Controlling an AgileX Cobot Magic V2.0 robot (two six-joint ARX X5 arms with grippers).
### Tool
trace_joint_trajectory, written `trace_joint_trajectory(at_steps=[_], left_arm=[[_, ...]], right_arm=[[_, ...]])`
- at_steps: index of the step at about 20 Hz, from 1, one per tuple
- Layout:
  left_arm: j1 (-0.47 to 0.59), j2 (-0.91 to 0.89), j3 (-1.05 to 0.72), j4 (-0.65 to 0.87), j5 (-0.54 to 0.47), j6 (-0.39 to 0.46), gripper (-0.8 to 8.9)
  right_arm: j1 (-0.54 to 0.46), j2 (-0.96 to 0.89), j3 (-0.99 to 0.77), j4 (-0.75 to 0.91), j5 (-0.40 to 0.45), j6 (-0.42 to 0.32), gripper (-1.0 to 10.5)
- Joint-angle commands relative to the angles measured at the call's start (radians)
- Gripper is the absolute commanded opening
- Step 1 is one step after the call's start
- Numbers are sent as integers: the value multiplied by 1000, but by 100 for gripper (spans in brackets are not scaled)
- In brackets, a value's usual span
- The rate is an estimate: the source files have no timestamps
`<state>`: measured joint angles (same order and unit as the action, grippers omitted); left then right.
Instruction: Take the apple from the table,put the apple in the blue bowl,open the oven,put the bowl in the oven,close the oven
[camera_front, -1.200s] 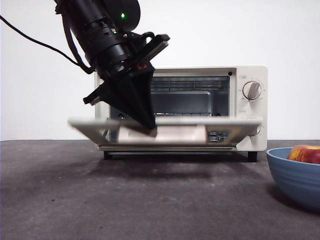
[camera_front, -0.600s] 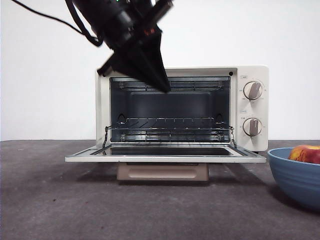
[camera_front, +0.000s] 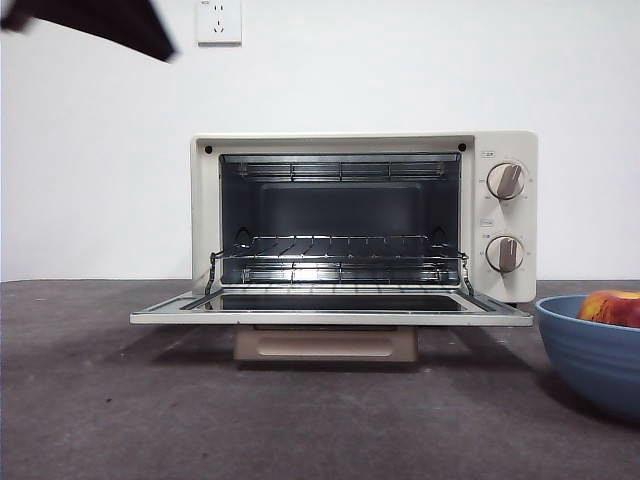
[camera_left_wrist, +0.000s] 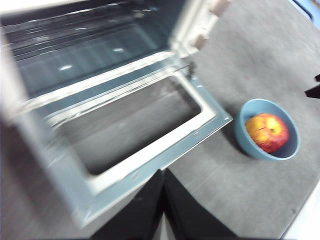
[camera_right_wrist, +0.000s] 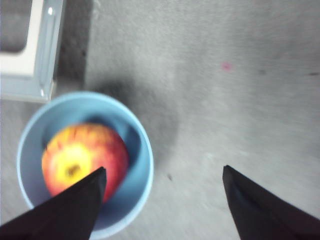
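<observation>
The cream oven (camera_front: 360, 145) stands open, its glass door (camera_front: 330, 317) lying flat over the dark table (camera_front: 120, 400) and the wire rack (camera_front: 340, 245) bare. To its right sits the blue bowl (camera_front: 590, 350) with the red apple (camera_front: 612, 307) inside. My left gripper (camera_left_wrist: 163, 172) is shut on nothing, high above the door (camera_left_wrist: 150, 155), and shows in the front view only as a black tip (camera_front: 140, 30). My right gripper (camera_right_wrist: 163, 169) hangs open above the table beside the bowl (camera_right_wrist: 140, 145), one jaw over the rim near the apple (camera_right_wrist: 82, 152).
The open door's corner (camera_right_wrist: 35, 75) lies close to the bowl. A wall socket (camera_front: 219, 20) sits on the white wall behind. The oven's two knobs (camera_front: 503, 180) face front. In the left wrist view the table's pale edge (camera_left_wrist: 305, 225) runs past the bowl (camera_left_wrist: 250, 110).
The left gripper moved away from the oven door and rose up and to the left, almost out of the front view. The door dropped from half-lowered to fully flat.
</observation>
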<state>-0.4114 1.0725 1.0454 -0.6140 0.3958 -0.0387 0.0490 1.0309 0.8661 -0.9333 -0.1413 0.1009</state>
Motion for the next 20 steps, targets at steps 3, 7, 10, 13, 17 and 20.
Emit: trace_joint_trajectory(at_steps=[3,7,10,13,17,20], left_arm=[[57,-204,-85,-48,4,-6,7],[70,-295,-85,-90,4,-8,7],[70,-316,-85,-106,4,-24,7],[70,-322,-85,-108,4,-34,7],[70,-336,-85,-108,4,-34,7],[70,-340,-85,-108,4,-34,7]], right_arm=[[-21,76,-125,137,-72,6,330],[-21,87,-193,226,-110,23,295],[-21,87,-193,226,-109,23,240],[-18,105,-195,225,-111,23,197],[-3,154,-197,235,-124,23,165],[-3,165,-197,237,-124,23,72]])
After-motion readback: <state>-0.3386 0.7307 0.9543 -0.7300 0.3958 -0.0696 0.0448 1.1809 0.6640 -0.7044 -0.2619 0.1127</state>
